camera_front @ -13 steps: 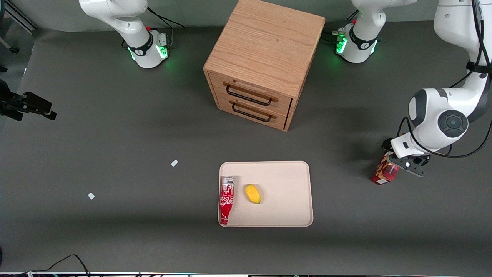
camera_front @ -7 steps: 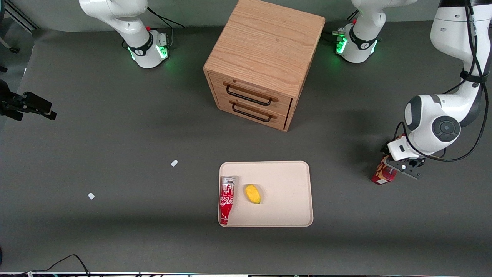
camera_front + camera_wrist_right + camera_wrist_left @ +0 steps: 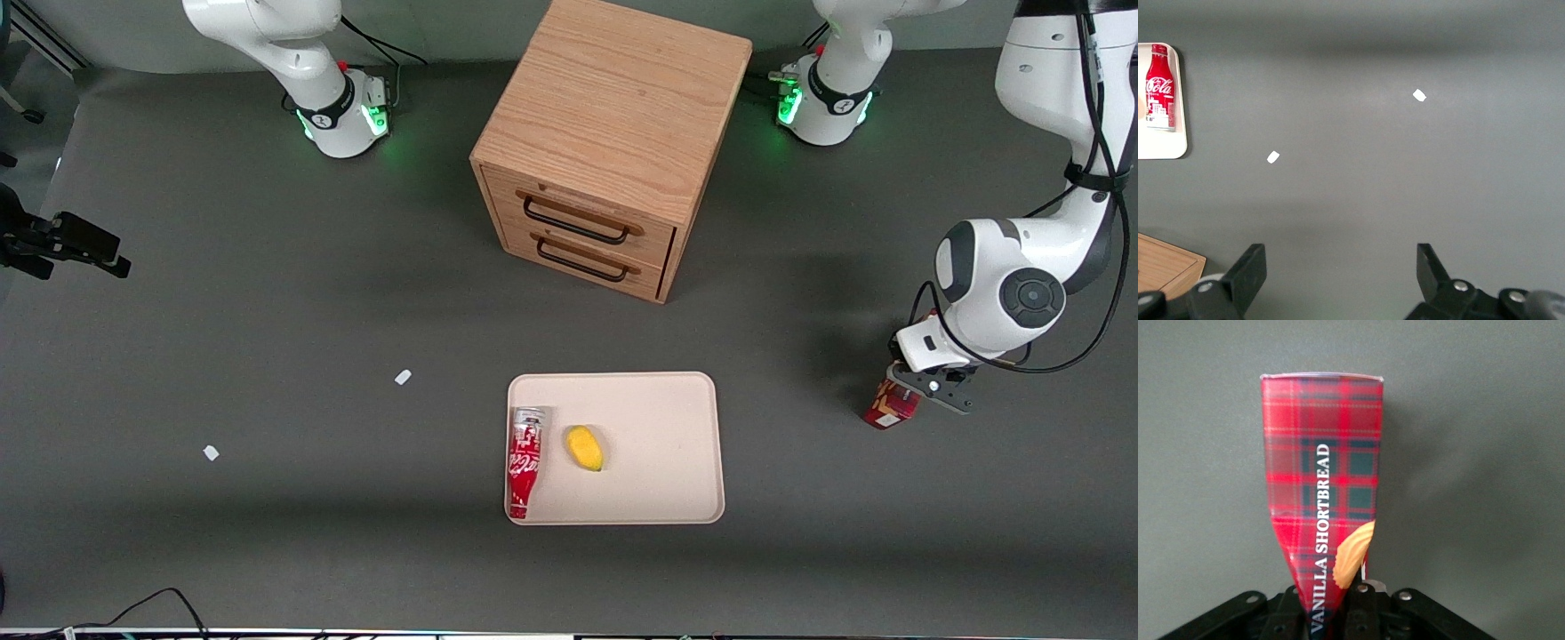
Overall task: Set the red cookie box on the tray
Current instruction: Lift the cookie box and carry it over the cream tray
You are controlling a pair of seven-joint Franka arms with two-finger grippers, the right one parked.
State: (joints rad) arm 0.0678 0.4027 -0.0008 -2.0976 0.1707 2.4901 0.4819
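The red cookie box [image 3: 892, 407] is a tartan carton near the working arm's end of the table, with its long narrow side down. My left gripper [image 3: 925, 384] is shut on the middle of its length. In the left wrist view the box [image 3: 1321, 493] reaches away from the gripper [image 3: 1331, 617], and the dark fingers [image 3: 1368, 613] press its middle from both sides. I cannot tell whether it touches the table. The beige tray [image 3: 662, 444] lies at the table's middle, well apart from the box, and also shows in the right wrist view [image 3: 1158, 143].
A red-and-white soda bottle-can [image 3: 524, 460] and a yellow fruit [image 3: 585, 447] lie on the tray. The wooden drawer cabinet [image 3: 613, 142] stands farther from the front camera than the tray. Two white scraps [image 3: 403, 377] [image 3: 211, 453] lie toward the parked arm's end.
The wrist has moved down slightly and the gripper has closed on the box. The box still has its long narrow side down and shows less under the gripper.
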